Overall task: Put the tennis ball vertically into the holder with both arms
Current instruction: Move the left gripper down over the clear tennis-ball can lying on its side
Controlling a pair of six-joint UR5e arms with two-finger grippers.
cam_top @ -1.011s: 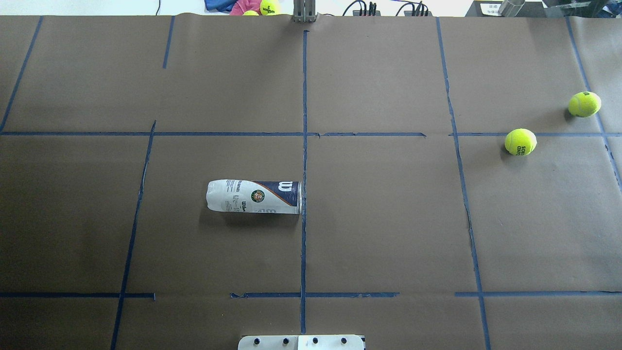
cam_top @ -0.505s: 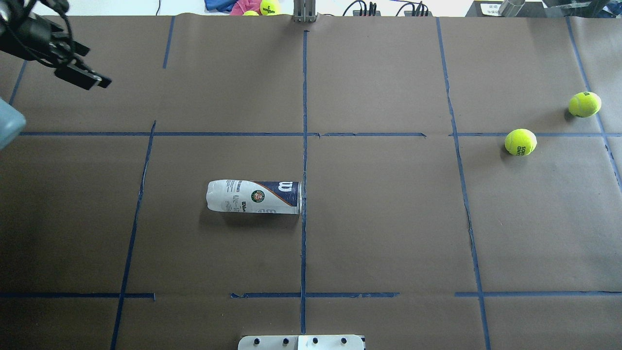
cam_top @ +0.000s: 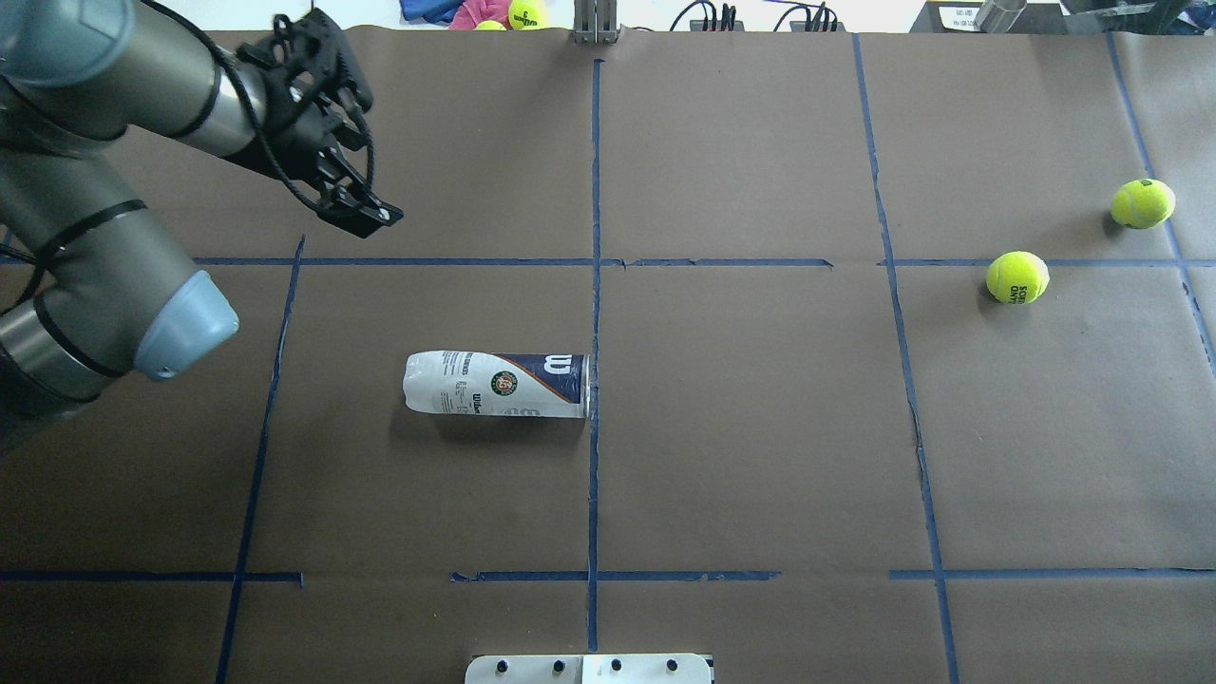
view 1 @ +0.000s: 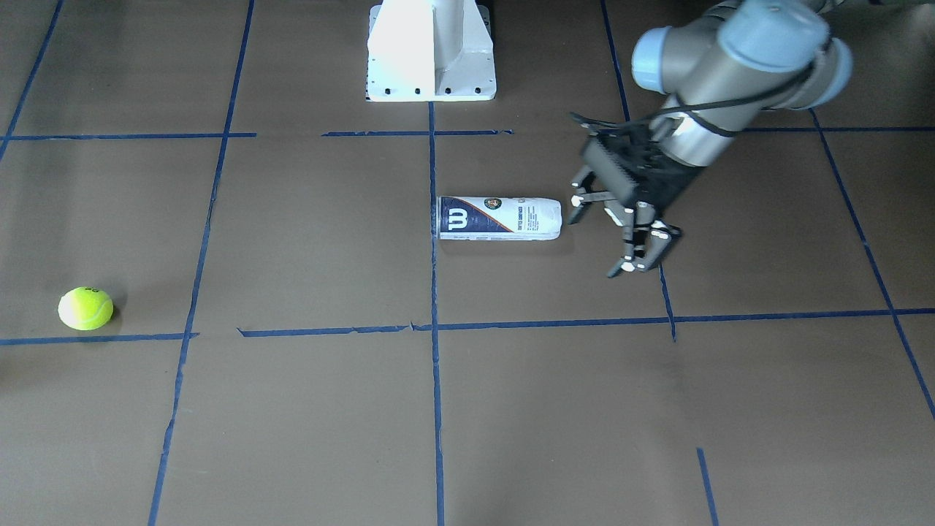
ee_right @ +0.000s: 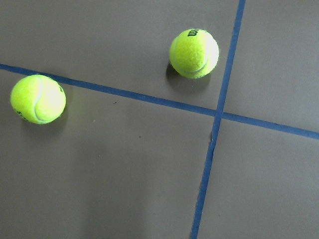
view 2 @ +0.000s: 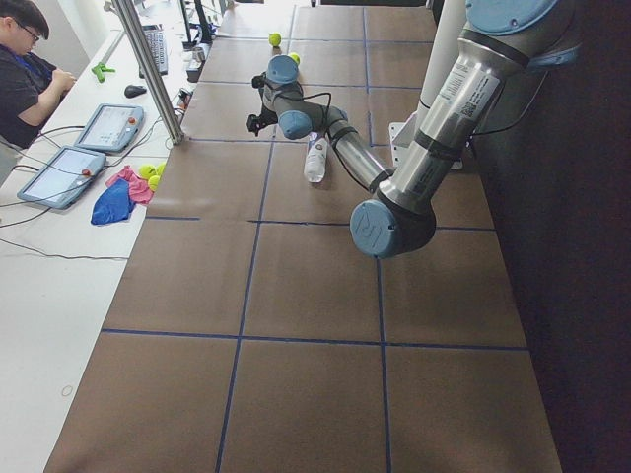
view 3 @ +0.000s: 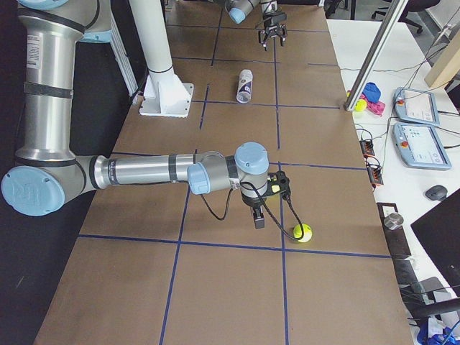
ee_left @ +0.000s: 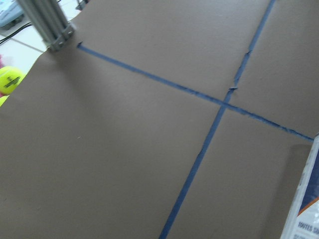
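The holder (cam_top: 494, 385) lies on its side at the table's middle, with its open end toward the centre tape line; it also shows in the front view (view 1: 500, 218) and at the edge of the left wrist view (ee_left: 306, 199). Two tennis balls (cam_top: 1017, 277) (cam_top: 1143, 203) rest on the table at the far right, and both show in the right wrist view (ee_right: 38, 98) (ee_right: 194, 53). My left gripper (view 1: 612, 241) is open and empty, hovering just beyond the holder's closed end (cam_top: 356, 185). My right gripper (view 3: 260, 214) hangs close to a ball (view 3: 302, 233); it is open.
Blue tape lines divide the brown paper table cover (cam_top: 760, 456). The white pedestal base (view 1: 431, 51) stands at the robot's edge. A metal post (cam_top: 596, 24), cloths and spare balls (cam_top: 527, 13) sit beyond the far edge. An operator (view 2: 30, 69) sits at a side desk.
My left arm has come into the overhead view from the left and swung right, toward the holder. The holder and both balls have not moved.
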